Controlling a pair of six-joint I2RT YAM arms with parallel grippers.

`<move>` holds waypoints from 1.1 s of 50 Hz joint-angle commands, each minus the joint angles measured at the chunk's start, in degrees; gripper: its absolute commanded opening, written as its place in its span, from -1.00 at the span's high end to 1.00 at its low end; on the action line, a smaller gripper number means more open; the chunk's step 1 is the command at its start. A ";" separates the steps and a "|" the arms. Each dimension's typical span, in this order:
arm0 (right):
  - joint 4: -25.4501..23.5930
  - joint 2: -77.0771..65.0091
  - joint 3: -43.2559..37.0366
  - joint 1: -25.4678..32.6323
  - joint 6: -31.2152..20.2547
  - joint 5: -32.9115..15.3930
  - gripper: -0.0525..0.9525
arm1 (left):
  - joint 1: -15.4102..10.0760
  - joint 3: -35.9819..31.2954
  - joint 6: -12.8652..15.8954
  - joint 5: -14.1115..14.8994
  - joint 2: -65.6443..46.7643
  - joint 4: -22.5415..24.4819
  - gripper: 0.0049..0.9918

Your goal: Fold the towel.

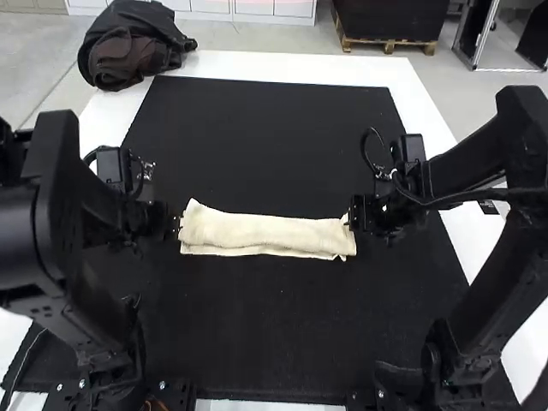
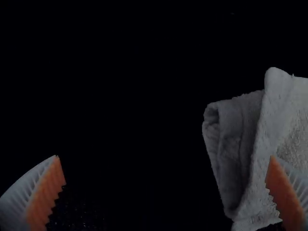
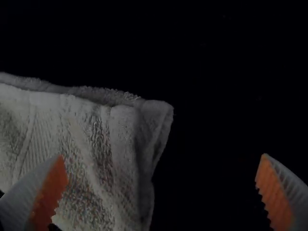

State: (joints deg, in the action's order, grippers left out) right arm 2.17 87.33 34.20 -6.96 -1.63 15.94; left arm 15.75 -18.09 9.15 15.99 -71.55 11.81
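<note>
On the mat (image 1: 274,317), the towel (image 1: 265,234) lies as a folded strip, its long axis running from your wide-spread left gripper (image 2: 164,156) to your equally wide right gripper (image 3: 162,155), one near each end.

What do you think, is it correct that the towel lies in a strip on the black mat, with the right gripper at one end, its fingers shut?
The fingers are not shut: the right wrist view shows them open. The towel does lie in a strip on the black mat, with the right gripper at one end.
</note>
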 commanded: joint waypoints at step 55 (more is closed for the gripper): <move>8.28 12.25 2.46 -7.54 5.93 1.46 -0.89 | 0.42 -1.60 -3.79 1.33 3.17 -1.79 -0.96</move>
State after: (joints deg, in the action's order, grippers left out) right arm 9.21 96.79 36.10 -13.34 3.62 16.51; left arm 15.75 -18.09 5.89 16.53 -70.59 10.07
